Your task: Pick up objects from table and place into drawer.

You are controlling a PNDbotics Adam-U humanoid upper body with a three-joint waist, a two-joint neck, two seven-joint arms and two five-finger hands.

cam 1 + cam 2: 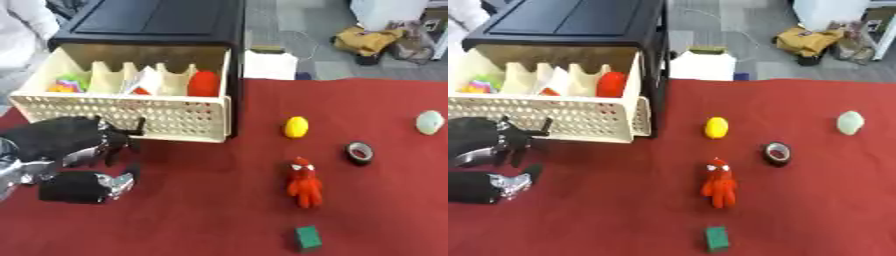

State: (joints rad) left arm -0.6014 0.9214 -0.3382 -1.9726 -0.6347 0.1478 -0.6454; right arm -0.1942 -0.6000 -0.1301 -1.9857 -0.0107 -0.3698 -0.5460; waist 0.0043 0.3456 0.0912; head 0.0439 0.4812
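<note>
— Red cloth covers the table (201, 215), and five things lie on its right half: a yellow egg-shaped thing (296, 126) at centre, a roll of dark tape (359, 152) right of it, a pale round thing (430, 122) at the right edge, a red plush figure (304, 187) below centre, a green block (307, 237) near the bottom

— And the drawer (131, 117)?

— Upper left, pulled out of its black cabinet (153, 25): a cream perforated front, dividers inside, something red (204, 83) in the rightmost compartment and colourful bits further left

— What of the hands?

— Only the left hand (74, 145) shows, at the lower left just before the drawer front; its fingers look relaxed and nothing is seen in them. No right hand is in view

— So where might it go wrong?

— Every remaining thing lies well apart from that hand. Judging by shape, the egg could roll off when touched, and the limp plush might sag or snag on the drawer's front wall when carried over it
</note>
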